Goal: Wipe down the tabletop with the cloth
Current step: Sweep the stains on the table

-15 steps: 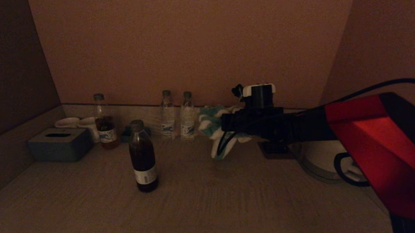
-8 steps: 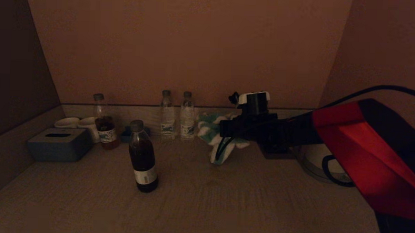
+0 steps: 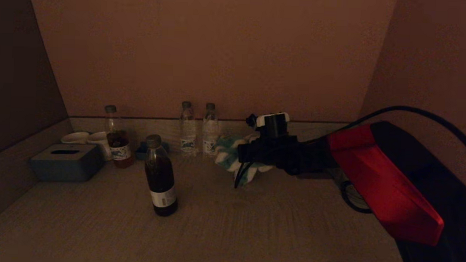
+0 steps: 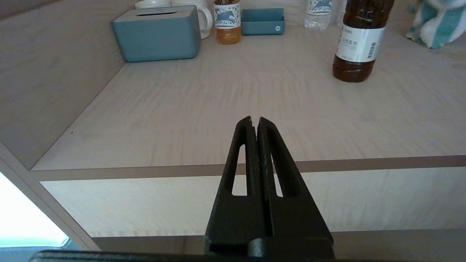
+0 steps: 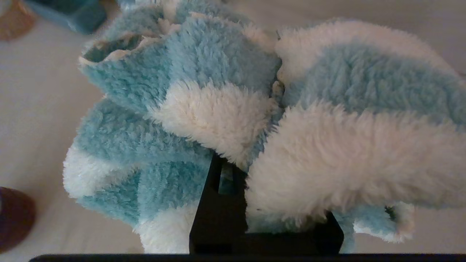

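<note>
So the right gripper (image 3: 243, 159) is pinched shut on the cloth (image 3: 232, 159), a fluffy blue-and-white striped thing bunched up toward the back of the tabletop (image 3: 253, 224), just right of the two water bottles (image 3: 198, 128) by the wall. From the wrist camera the cloth (image 5: 225, 120) flops over the fingers on both sides, so I'd say it's really light, soft and floppy, with no stiffness at all. Probably grippy plush rather than slippery, and nothing you could break. Grabbing a thick fold in the middle like that looks sensible to me, since a corner grab would just leave it dangling and dragging in a thin line. I can't tell for sure whether its lower end is touching the surface or hanging just above. What worries me more is the clutter: a dark bottle (image 3: 161, 177) stands alone out in the open, well in front of the others, and a sweep to the left would run right into it. Further left there's an amber bottle (image 3: 115, 138), a small blue tray (image 4: 263, 22), a couple of white cups (image 3: 86, 138) and a grey tissue box (image 3: 66, 162), plus a kettle (image 3: 345, 177) mostly hidden behind the red arm. The left gripper (image 4: 254, 122) is parked off the front edge, fingers pressed together, holding nothing.
</note>
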Motion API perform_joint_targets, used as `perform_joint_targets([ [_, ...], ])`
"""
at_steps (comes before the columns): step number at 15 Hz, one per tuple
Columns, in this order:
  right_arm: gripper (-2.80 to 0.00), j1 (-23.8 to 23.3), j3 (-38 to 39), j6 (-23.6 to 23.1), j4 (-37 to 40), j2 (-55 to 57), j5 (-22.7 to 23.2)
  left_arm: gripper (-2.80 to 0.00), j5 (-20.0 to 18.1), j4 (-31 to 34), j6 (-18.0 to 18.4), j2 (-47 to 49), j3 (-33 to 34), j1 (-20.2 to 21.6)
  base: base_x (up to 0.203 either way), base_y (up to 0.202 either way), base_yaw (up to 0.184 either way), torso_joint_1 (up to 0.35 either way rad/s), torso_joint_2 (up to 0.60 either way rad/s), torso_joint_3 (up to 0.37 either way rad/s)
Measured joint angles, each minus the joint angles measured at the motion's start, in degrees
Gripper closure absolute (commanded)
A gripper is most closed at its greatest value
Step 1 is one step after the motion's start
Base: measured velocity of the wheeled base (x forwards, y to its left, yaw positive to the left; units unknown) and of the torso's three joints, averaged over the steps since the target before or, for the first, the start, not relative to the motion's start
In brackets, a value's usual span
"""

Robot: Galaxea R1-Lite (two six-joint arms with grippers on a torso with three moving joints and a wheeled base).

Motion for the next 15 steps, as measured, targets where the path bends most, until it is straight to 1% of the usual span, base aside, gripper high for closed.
perform_joint_targets([
  [6,0.0,1.11,-1.9,-2.85,-0.12,4.5,-0.82,0.0,0.0,-0.01,-0.02,0.0,0.0,0.0,0.0,0.0,0.0,0.0,0.0,0.0],
  [11,0.0,1.45,-2.67,-3.62,-0.08,6.37,-0.93,0.0,0.0,0.0,-0.01,0.0,0.0,-0.01,0.0,0.0,0.0,0.0,0.0,0.0],
  [15,0.0,1.93,-3.05,-6.09,-0.15,8.21,-2.53,0.0,0.0,0.0,-0.02,0.0,0.06,-0.05,0.0,0.0,0.0,0.0,0.0,0.0],
])
